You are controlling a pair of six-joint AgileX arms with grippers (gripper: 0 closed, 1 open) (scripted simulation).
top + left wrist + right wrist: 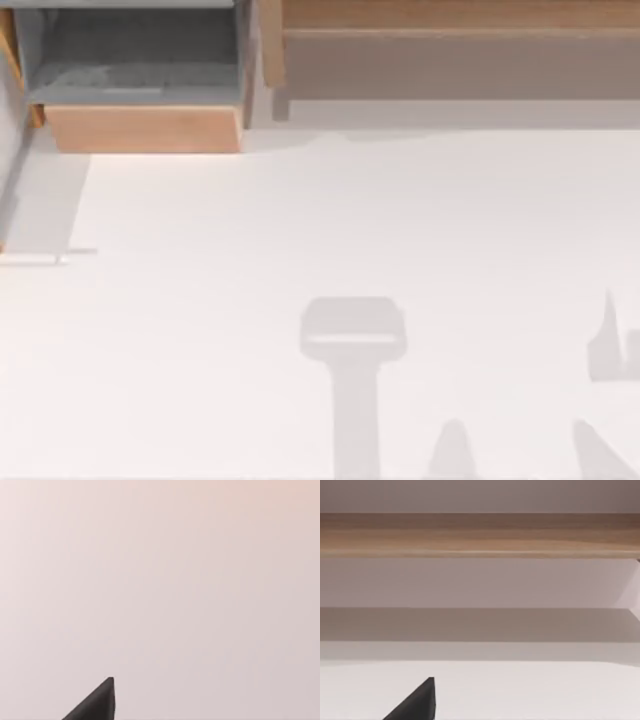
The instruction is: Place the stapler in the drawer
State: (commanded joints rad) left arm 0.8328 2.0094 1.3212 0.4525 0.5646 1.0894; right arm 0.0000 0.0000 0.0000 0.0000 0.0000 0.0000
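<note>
A: Okay, quick pass. Where's the drawer?

B: Drawer (145,128) sits at the far left corner of the table in the top view. It is open, the grey inner walls and floor face up, and the tan wooden front panel is on the near edge.

A: Stapler?

B: Cannot tell where the stapler is.

A: What's next to the drawer?

B: Long brown wooden ledge (450,15), just beside it to the right, running along the back edge. The white table (300,220) is in front of both. Grey arm shadows (353,340) lie on the near middle and near right of the table.

A: Left gripper?

B: Left gripper (100,702) shows as one dark tip in the left wrist view, over a plain pale surface. Wide or narrow, cannot tell.

A: Right gripper?

B: Right gripper (420,702) shows as one dark tip in the right wrist view, above the white table and facing the wooden ledge (480,535). It's well apart from the ledge. Grip cannot be told either.
</note>
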